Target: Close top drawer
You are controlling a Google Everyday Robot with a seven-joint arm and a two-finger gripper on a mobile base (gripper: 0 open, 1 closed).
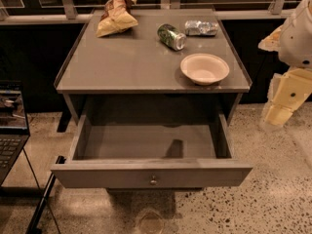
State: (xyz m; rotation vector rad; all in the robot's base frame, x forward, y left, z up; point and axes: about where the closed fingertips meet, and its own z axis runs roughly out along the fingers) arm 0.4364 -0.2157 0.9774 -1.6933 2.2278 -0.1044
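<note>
Speckled floor (273,208) beneath open top drawer (151,172); pincer (279,112) indistinct far right.

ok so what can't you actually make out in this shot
All in the camera view:
- Anything below the top drawer: hidden by its pulled-out front.
- The drawer's inside nearest the front: hidden behind the front panel.
- Claw, right of the cabinet and apart from the drawer: its arm is cut off by the right edge.
- Laptop: cut off by the left edge.
</note>
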